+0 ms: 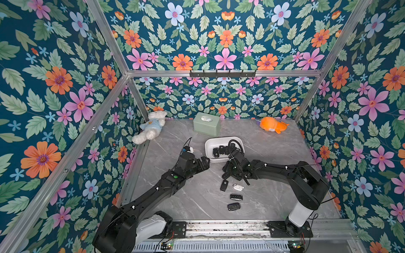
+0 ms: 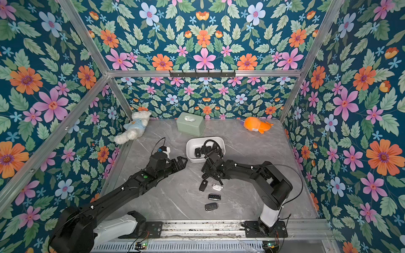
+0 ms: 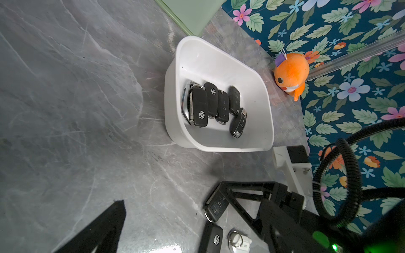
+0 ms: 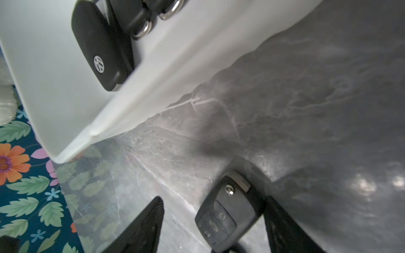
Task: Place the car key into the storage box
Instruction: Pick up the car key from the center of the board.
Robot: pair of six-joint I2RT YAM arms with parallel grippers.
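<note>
The car key [image 4: 228,212], a black flip fob lying buttons up, rests flat on the grey marbled bench [image 1: 175,197]. It is just near of the storage box [image 1: 222,138] and apart from the box's near wall. The right pincer [image 4: 213,200] is down around it, with the key between the two fingers. The key touches one finger [image 4: 282,221], while a strip of bare bench shows between it and the opposite finger [image 4: 144,221]. The jaws stand fairly wide and are not clamped on the key. In both top views the right arm hides part of this key.

The white storage box holds several black key fobs [image 3: 211,103] lying side by side on its floor. Near of the right pincer more fobs lie on the bench: a black fob [image 1: 224,185], a white fob [image 1: 238,187] just right of it, then a second black fob [image 1: 236,197] and a third black fob [image 1: 233,206] nearer.

The left pincer [image 1: 205,163] hangs just left of the box's near left corner, its jaws spread wide and empty.

Along the far edge are a white teddy bear [image 1: 151,127] in the left corner, a sage-green tissue box [image 1: 206,123] in the middle and an orange plush toy [image 1: 272,124] to the right.
</note>
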